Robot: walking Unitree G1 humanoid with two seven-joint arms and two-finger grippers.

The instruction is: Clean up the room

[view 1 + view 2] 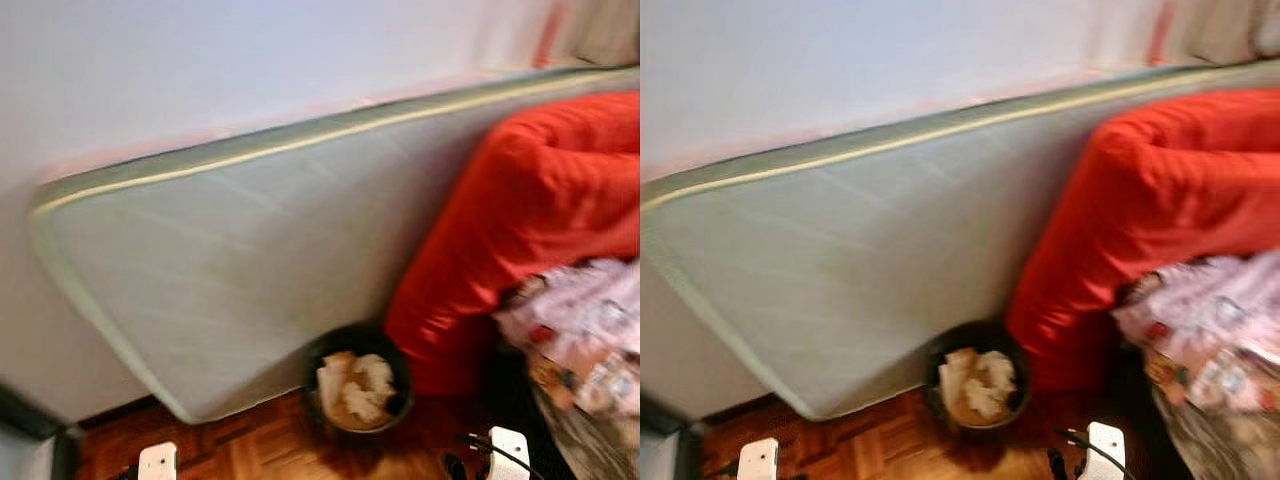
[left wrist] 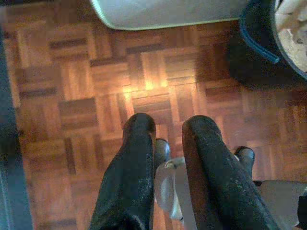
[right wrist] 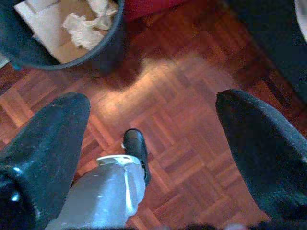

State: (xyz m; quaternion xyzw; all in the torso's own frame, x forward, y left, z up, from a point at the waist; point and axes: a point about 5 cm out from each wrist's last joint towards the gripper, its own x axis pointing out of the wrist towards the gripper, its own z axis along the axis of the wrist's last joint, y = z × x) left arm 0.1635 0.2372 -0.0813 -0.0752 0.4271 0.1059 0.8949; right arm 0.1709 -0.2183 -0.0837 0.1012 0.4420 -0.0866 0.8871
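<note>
Left fingers: your left gripper (image 2: 168, 132) has its two black fingers close together, a narrow gap between them, holding nothing, above the parquet floor (image 2: 86, 96).
Right fingers: your right gripper (image 3: 153, 115) is spread wide and holds nothing, over the same wood floor.
Bin: the dark round waste bin (image 1: 357, 385) stands on the floor ahead of you, between both grippers; crumpled paper (image 1: 365, 385) and cardboard lie inside it.
Behind the bin: a pale grey mattress (image 1: 230, 260) leans on its long edge against the white wall (image 1: 200, 60), its lower edge touching the bin.
Right of the bin: a red cushion (image 1: 520, 210) presses just beside it.
Clutter: a patterned bundle of cloth (image 1: 590, 335) lies below the red cushion; the blur hides its detail.
</note>
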